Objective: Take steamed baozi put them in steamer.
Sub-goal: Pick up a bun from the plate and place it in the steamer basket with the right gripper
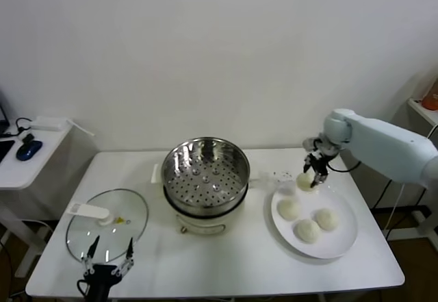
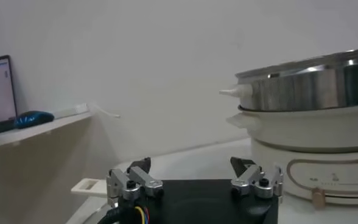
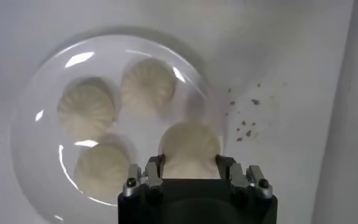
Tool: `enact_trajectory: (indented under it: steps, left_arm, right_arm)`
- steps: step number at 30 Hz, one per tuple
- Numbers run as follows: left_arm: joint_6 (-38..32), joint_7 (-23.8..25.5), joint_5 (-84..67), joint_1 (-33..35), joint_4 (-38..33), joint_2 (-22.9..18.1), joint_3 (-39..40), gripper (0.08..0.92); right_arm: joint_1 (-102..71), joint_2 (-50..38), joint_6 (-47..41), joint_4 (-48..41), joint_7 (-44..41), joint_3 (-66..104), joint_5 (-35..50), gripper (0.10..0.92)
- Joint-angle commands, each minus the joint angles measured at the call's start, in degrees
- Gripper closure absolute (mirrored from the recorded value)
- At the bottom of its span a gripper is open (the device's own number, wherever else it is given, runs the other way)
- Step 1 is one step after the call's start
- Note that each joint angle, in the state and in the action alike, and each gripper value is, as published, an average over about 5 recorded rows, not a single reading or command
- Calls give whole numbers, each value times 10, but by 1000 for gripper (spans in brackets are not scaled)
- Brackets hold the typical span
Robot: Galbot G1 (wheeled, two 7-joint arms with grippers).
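White laminate covers the long rectangular table (image 1: 226, 264), the largest thing here. At its middle stands the round shiny stainless-steel steamer (image 1: 205, 168) on a cream electric pot base; its perforated floor is bare, so no bun is in yet. Toward the robot's right lies the flat white plate (image 1: 345, 237), and toward its left the round glass lid (image 1: 113, 223) with a white handle.

Of the four small off-white steamed baozi, three (image 1: 308, 231) sit on the plate. The fourth (image 1: 304, 181) is at the plate's far rim, between the fingers of the right gripper (image 1: 315, 177); in the right wrist view the jaws are closed against both sides of this bun (image 3: 190, 149). It seems lifted slightly, though I cannot tell for sure. So the task is at its first pick: one bun seized, all four left to deliver.

The left gripper (image 1: 108, 252) waits at the table's near edge by the lid, jaws spread and empty.

Bare tabletop separates plate from steamer, so I judge the path clear. The bun must rise over the steamer's tall wall.
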Motion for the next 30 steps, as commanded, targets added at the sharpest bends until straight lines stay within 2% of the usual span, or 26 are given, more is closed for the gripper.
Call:
enact_trajectory:
  steps: [1, 6, 12, 21, 30]
  left_arm:
    - [-3, -1, 2, 3, -5, -1, 0, 177]
    - [-10, -2, 4, 8, -7, -1, -1, 177]
    - [-13, -3, 3, 11, -12, -2, 3, 177]
    - [-11, -2, 2, 9, -20, -4, 6, 177]
    - [-11, -2, 1, 6, -18, -4, 8, 177]
  right_arm:
    - [139, 18, 21, 89, -14, -18, 86, 431]
    - [162, 92, 43, 71, -19, -13, 134, 431]
    - [155, 184, 102, 39, -16, -32, 148, 424]
    - [110, 280, 204, -36, 25, -58, 56, 414]
    - [36, 333, 295, -140, 44, -26, -18, 414]
